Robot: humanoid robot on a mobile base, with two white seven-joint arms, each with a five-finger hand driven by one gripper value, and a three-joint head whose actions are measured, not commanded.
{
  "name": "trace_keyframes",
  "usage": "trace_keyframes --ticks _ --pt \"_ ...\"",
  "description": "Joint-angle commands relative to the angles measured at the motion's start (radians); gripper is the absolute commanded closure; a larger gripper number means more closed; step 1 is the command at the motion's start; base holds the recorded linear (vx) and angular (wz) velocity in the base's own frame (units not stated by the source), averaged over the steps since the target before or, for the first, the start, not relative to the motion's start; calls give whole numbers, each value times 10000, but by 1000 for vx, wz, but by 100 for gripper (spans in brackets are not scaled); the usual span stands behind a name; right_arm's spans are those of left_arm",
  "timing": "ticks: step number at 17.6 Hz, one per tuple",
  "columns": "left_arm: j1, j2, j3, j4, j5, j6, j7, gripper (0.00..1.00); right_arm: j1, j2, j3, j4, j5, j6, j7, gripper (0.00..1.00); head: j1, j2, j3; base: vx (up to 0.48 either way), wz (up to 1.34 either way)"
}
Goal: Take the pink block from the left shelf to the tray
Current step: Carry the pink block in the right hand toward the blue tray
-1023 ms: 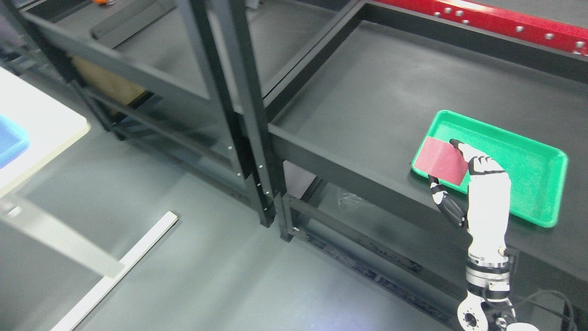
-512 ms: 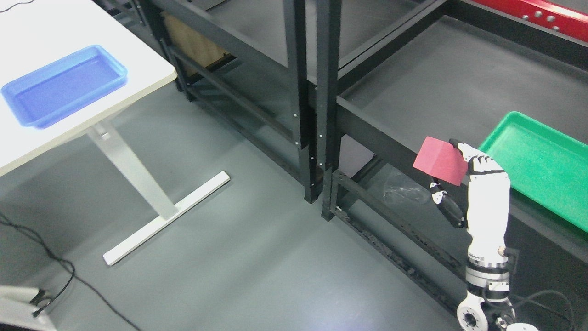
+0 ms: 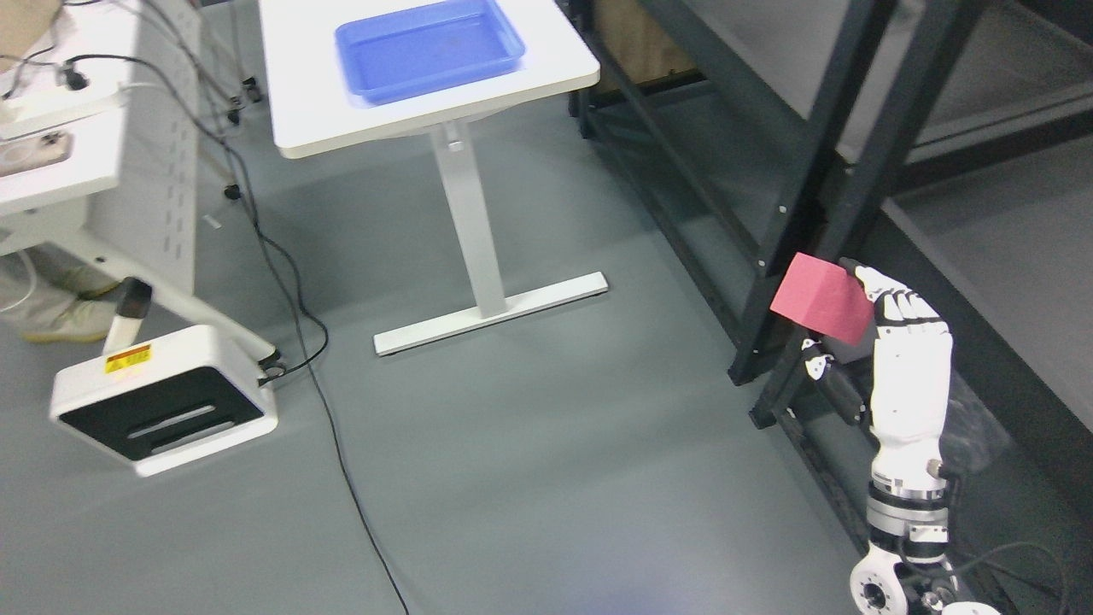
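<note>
the right hand (image 3: 897,342) grips the pink block (image 3: 821,298) aloft beside the dark shelf (image 3: 820,171); a blue tray (image 3: 429,47) sits near the white table's (image 3: 341,111) front edge, apparently empty.

Pink block (image 3: 821,299): matt, foam-like faces. Robot hand (image 3: 907,369): glossy white plastic shell. Blue tray (image 3: 429,48): smooth shiny plastic. Desk (image 3: 307,111): smooth white top. Shelf frame (image 3: 879,145): matt black metal.
</note>
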Motion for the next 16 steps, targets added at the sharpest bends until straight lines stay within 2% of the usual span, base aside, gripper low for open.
trace_keyframes --ticks 1,8,16 --pt "-292 174 0 -175 0 -6 6 0 18 86 -34 -24 -16 2 -35 95 0 0 0 -33 815" --pt "-292 174 0 -175 0 -6 6 0 64 132 -18 -24 -15 -13 -112 94 0 0 0 25 616" --pt "-292 174 0 -175 0 -6 6 0 79 148 -34 -24 0 -13 -112 94 0 0 0 74 191"
